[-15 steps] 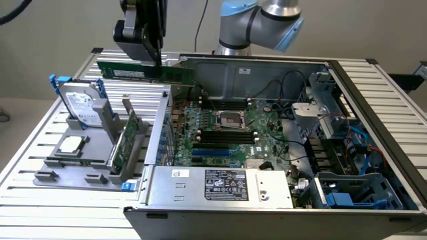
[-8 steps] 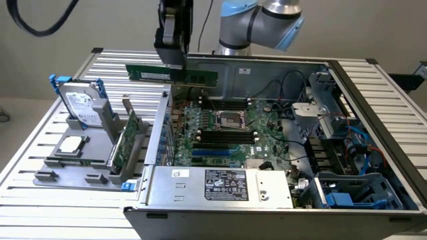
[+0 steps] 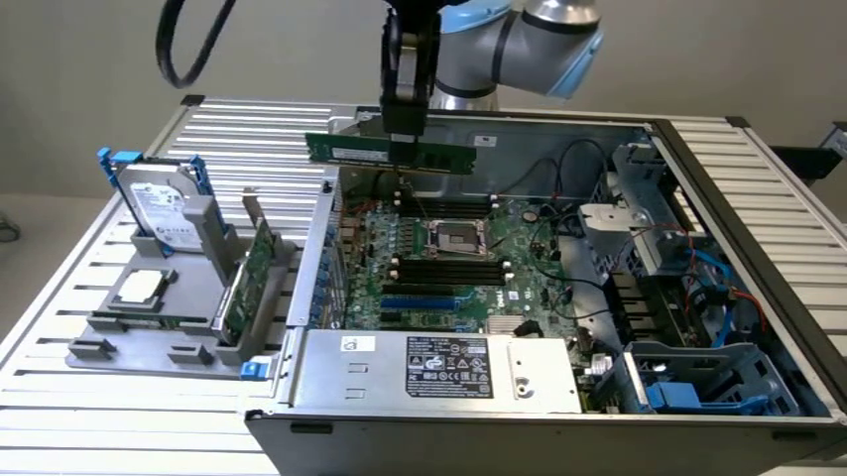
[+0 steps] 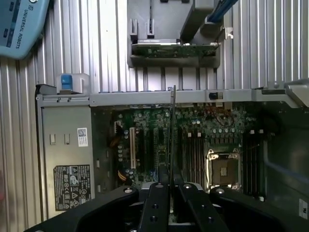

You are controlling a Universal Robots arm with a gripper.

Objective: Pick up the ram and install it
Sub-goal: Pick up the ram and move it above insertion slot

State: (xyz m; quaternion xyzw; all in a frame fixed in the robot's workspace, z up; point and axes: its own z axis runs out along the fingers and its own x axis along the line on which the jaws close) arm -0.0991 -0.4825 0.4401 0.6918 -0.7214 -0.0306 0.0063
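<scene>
Landmark: processor socket [image 3: 457,238], open, at the middle of the motherboard [image 3: 530,263] inside the open computer case [image 3: 741,238]

Gripper: gripper [image 3: 404,139] hangs from the arm [image 3: 530,40] above the case, on the far-wall side of the processor socket; its fingers [image 4: 157,203] are drawn in close, pinching a thin board between them

Ram: ram [image 3: 391,152] is held by its upper edge, lying level with its long edge horizontal; it is in the air, clear of the motherboard, above and behind the processor socket; seen edge-on in the wrist view as a thin line over the board

Memory slots: black memory slots [image 3: 450,270] run in rows on both sides of the processor socket; all look empty

Power supply: grey power supply [image 3: 443,367] with a label, at the case's near wall, in front of the processor socket

Outside the case: toward the exterior view's left of the processor socket, a grey holder [image 3: 133,347] on the slatted tabletop [image 3: 79,407]; it carries an upright hard drive [image 3: 166,213], an upright green expansion card [image 3: 252,273] and a flat silver processor chip [image 3: 139,288]
</scene>
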